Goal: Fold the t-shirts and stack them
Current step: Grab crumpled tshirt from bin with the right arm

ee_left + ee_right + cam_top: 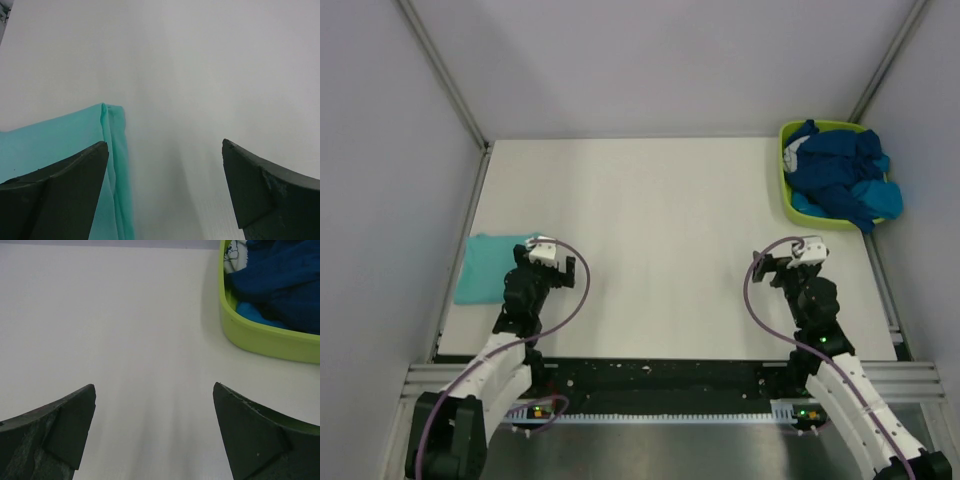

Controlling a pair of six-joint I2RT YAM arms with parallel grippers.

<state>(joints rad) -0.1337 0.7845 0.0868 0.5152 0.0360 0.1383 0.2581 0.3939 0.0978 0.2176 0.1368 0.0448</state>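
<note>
A folded light teal t-shirt (485, 267) lies flat at the table's left edge; its folded corner shows in the left wrist view (60, 145). My left gripper (542, 250) is open and empty, just right of that shirt's back right corner. A heap of dark navy and bright blue t-shirts (840, 175) fills the lime-green tub (790, 195) at the back right, also in the right wrist view (280, 285). My right gripper (798, 252) is open and empty over bare table (154, 410), in front of the tub.
The lime-green tub's wall (260, 335) stands ahead and right of the right gripper. Grey enclosure walls and metal posts (440, 70) bound the white table (660, 230) on three sides. The arms' bases sit on a black rail (660, 380) at the near edge.
</note>
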